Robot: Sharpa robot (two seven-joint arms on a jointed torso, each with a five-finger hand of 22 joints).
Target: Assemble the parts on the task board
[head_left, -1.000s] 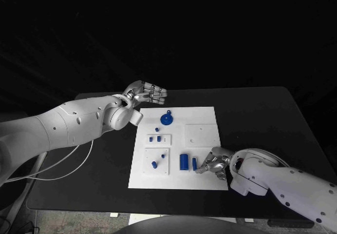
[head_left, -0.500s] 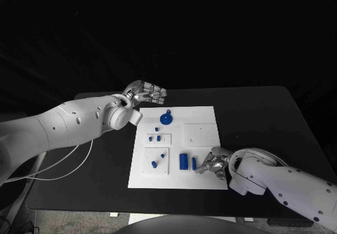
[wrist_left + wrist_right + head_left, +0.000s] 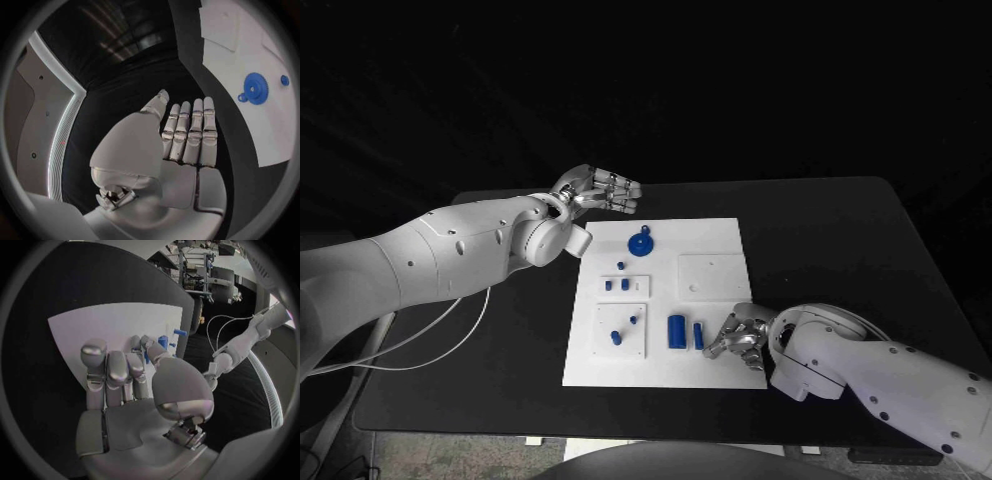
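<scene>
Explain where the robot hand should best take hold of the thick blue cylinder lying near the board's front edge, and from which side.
Probably across its round sides at mid-length, from above. The cylinder lies flat on the board, its long axis running front to back, so fingers can close on its two long sides. The thin pin beside it leaves little room.

A black table (image 3: pixel 848 240) stands in a dark room. The backdrop beyond it is black. Metal shelving (image 3: pixel 203 275) stands in the distance under brighter light.

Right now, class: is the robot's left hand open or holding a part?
Open. The left hand has its fingers straight and side by side, with nothing in them; it hangs off the task board, beside its far left corner.
</scene>
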